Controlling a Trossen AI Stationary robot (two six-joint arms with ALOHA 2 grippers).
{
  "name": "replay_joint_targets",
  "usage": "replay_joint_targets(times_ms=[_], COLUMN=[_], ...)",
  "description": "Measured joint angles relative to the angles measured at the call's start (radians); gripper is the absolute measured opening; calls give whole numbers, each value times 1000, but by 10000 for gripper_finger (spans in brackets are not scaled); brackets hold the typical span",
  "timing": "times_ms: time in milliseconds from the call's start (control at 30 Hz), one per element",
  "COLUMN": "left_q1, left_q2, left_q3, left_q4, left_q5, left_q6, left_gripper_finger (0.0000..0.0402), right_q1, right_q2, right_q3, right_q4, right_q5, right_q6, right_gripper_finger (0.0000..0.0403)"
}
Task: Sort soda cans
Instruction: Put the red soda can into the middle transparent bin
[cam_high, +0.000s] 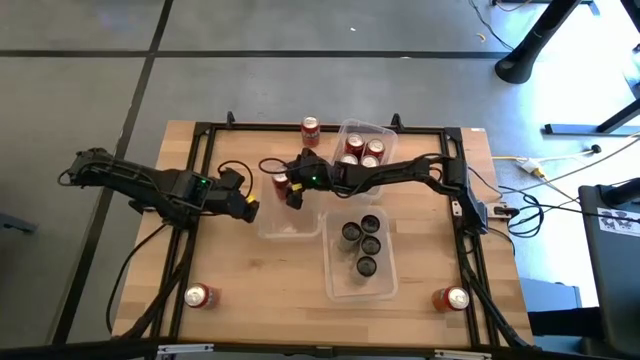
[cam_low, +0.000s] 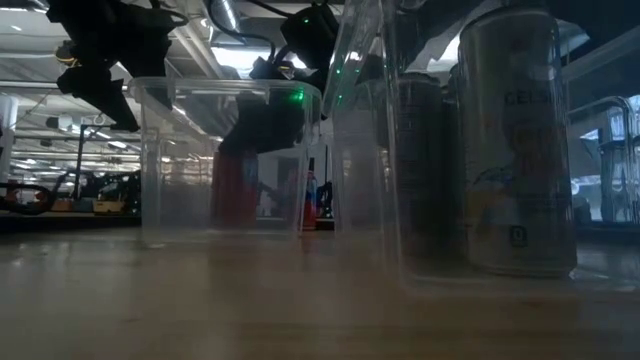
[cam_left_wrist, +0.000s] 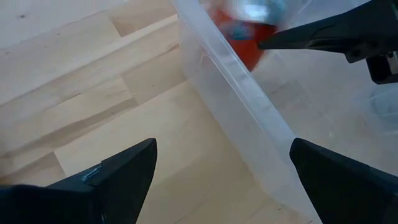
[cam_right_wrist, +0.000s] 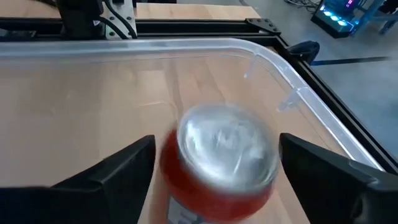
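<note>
Right gripper (cam_right_wrist: 214, 165) stands over the empty clear bin (cam_high: 290, 222) near the middle of the worktop (cam_high: 240, 280), fingers spread on either side of a red can (cam_right_wrist: 217, 165) with clear gaps showing between pads and can wall; whether contact remains cannot be told, and the can reads as blurred and sitting low inside the bin, which I judge consistent with a release into it. Sorting appears to run by colour: the dark cans (cam_high: 362, 243) stand together in a bin (cam_high: 358, 285) toward the near edge at centre, while a cluster of red cans (cam_high: 360, 152) fills another bin (cam_high: 372, 128) at the far edge. Left gripper (cam_high: 245, 208) waits just outside the empty bin's left wall, jaws wide apart and holding nothing, the bin rim crossing the gap between its fingers in the wrist view. Loose red cans remain well apart: one at the far edge (cam_high: 310, 128), one near the near left corner (cam_high: 198, 296), one near the near right corner (cam_high: 452, 298). Open room is ample along the near edge and left side; the tight spot is the centre, where both grippers and three bin walls crowd together, so any lift by the right arm should, in my judgement, go straight up before travelling.
</note>
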Motion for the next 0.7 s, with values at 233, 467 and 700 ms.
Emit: replay_joint_targets(times_ms=[233,467,700], left_q1=[0,0,0], left_q2=[0,0,-2], left_q3=[0,0,0], left_q4=[0,1,1], left_q5=[0,1,3], left_q6=[5,17,58], left_gripper_finger=[363,363,363], right_q1=[0,-1,12], right_q2=[0,-9,-111], right_q3=[-1,-3,-10], right_q4=[0,25,-51], right_q5=[-6,-8,-15], right_q6=[-1,-1,-7], right_gripper_finger=[350,350,350])
